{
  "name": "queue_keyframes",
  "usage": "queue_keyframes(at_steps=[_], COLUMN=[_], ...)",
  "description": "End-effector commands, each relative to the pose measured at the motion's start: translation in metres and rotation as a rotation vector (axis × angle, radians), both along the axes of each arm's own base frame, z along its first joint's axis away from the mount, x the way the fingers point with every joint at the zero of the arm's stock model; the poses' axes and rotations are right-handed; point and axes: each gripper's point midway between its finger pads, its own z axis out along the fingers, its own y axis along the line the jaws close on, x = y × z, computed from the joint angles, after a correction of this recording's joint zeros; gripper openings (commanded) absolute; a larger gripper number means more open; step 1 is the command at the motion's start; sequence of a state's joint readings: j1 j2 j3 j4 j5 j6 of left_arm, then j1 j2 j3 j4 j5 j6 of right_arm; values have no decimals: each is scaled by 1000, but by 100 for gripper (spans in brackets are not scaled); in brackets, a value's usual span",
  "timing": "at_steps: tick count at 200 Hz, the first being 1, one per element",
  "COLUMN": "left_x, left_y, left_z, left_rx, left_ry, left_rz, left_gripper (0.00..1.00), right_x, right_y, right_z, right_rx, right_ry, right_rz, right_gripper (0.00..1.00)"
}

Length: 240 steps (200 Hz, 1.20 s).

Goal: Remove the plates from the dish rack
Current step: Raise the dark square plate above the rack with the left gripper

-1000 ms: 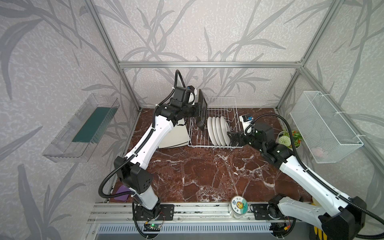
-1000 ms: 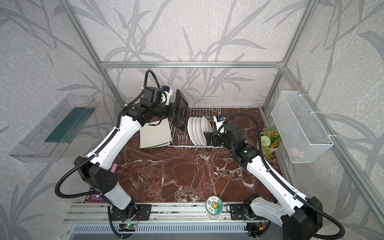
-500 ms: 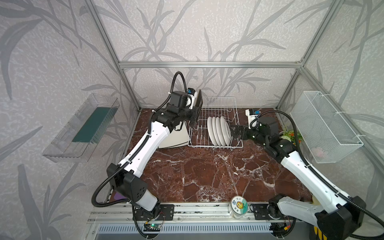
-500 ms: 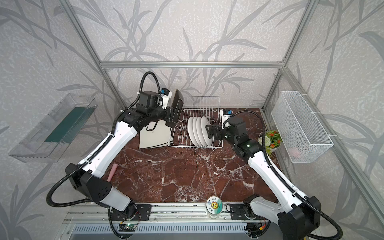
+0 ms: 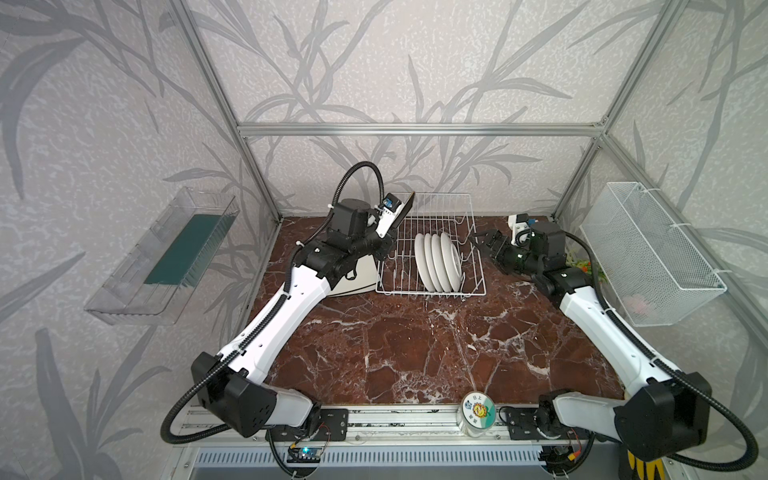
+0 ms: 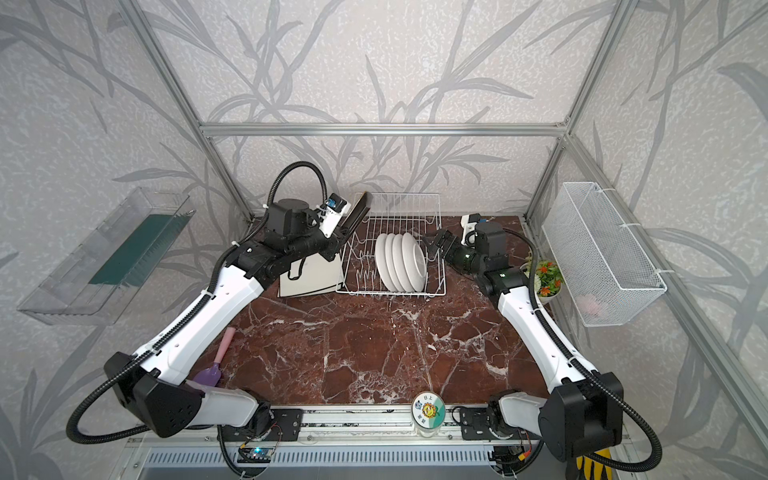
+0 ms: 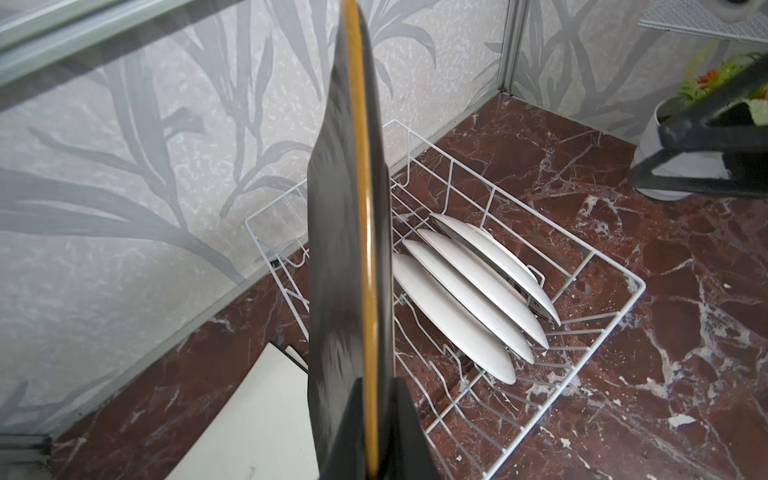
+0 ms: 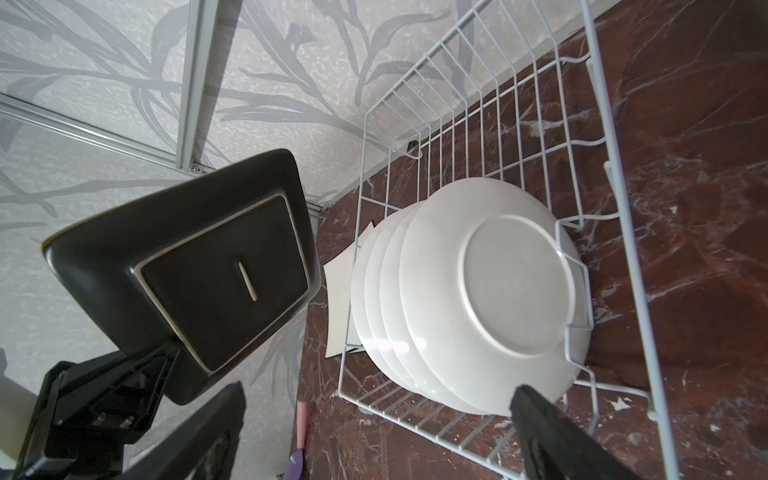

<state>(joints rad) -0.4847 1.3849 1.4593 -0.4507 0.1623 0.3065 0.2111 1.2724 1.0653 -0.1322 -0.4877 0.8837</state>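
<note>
The black square plate point(image 5: 402, 211) point(image 6: 358, 214) hangs tilted in the air over the left end of the white wire dish rack point(image 5: 432, 293) point(image 6: 390, 294), clear of its wires. My left gripper point(image 7: 374, 395) is shut on its lower edge. Several round white plates point(image 5: 438, 262) point(image 8: 478, 291) stand upright in the rack's slots. Cream square plates point(image 5: 353, 278) point(image 7: 257, 415) lie flat on the table just left of the rack. My right gripper point(image 8: 376, 399) point(image 5: 478, 241) is open and empty, just off the rack's right side, facing the round plates.
A white mesh basket point(image 5: 648, 253) hangs on the right wall and a clear tray point(image 5: 166, 257) on the left wall. Potted flowers point(image 6: 546, 276) stand behind the right arm. A jar point(image 5: 478, 409) sits at the front edge; a purple scoop point(image 6: 218, 357) lies front left.
The left gripper has turned the black plate in the air. The right gripper has moved further back along the rack's right side, still open.
</note>
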Motion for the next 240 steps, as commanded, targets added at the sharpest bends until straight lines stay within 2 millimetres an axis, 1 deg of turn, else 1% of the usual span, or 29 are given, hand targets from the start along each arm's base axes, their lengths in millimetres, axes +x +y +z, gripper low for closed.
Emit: queue_keyframes(at_steps=[1, 23, 47, 60, 77, 94, 125, 155, 166, 189, 219, 240], left_x=[-7, -13, -17, -19, -22, -25, -27, -31, -32, -33, -33, -35], left_y=[-2, -8, -10, -12, -16, -21, -27, -36, -38, -40, -45, -48], left_z=[83, 78, 81, 80, 76, 66, 57, 50, 49, 45, 33, 29], left_rx=[56, 150, 229, 263, 306, 368, 439, 471, 493, 513, 570, 570], left_ry=[-385, -447, -524, -562, -605, -648, -713, -765, -788, -793, -795, -798], left_rz=[-51, -92, -102, -110, -131, -160, -184, -220, -235, -245, -263, -276], left_gripper=[0, 0, 0, 0, 0, 0, 0, 0, 0, 0, 0, 0], right_x=[4, 9, 13, 16, 21, 24, 23, 21, 21, 22, 26, 30], right_y=[12, 19, 25, 26, 27, 28, 37, 47, 49, 53, 61, 68], right_z=[30, 34, 36, 41, 47, 49, 44, 34, 29, 20, 12, 6], right_rx=[117, 145, 164, 180, 203, 200, 158, 67, 45, 17, 5, -4], right_ry=[-19, 15, 44, 40, 27, 25, 46, 64, 77, 96, 111, 129], right_rz=[57, 89, 115, 114, 107, 106, 139, 157, 163, 169, 193, 212], right_gripper=[99, 99, 99, 99, 99, 99, 100, 99, 97, 90, 78, 69])
